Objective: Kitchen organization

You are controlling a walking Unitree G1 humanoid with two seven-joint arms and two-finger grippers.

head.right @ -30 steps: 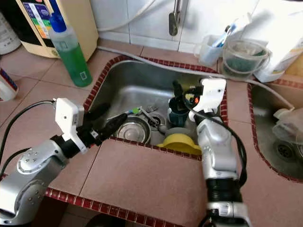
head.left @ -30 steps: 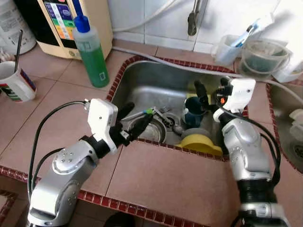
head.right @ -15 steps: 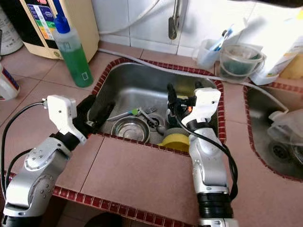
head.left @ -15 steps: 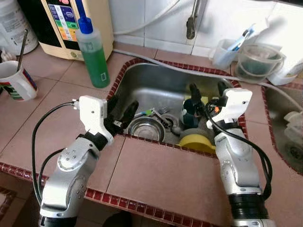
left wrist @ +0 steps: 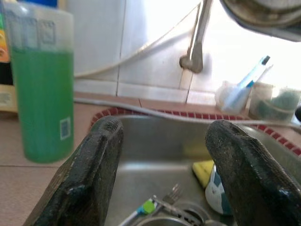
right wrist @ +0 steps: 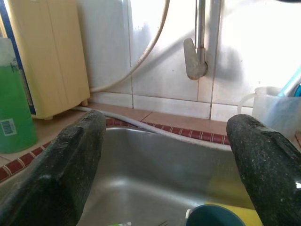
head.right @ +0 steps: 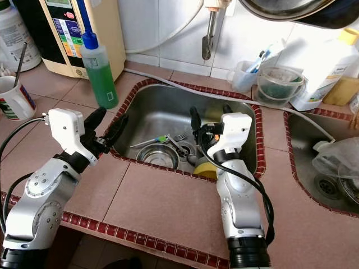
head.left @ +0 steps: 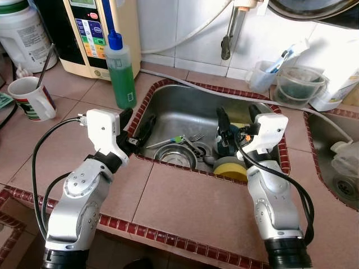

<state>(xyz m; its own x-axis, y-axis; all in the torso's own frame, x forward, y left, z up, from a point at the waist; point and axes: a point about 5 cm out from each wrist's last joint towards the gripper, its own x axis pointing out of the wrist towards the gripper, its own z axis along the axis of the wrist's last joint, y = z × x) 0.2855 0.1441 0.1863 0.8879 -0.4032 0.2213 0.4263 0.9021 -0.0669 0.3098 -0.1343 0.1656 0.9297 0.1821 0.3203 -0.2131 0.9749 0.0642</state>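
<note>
The steel sink holds a small steel bowl, a fork and a green-tipped utensil, a dark blue cup and a yellow bowl. My left gripper is open and empty above the sink's left rim, pointing across the basin; the fork lies beyond its fingers. Over the sink's right side hovers my right gripper, open and empty just above the blue cup.
A green soap bottle and a cream appliance stand on the counter at the back left, a mug further left. The faucet hangs over the sink. Plastic containers sit at the back right, beside a second sink.
The camera has risen and pulled back. My left gripper has drawn back from over the steel bowl to the sink's left rim. My right gripper stays above the cup.
</note>
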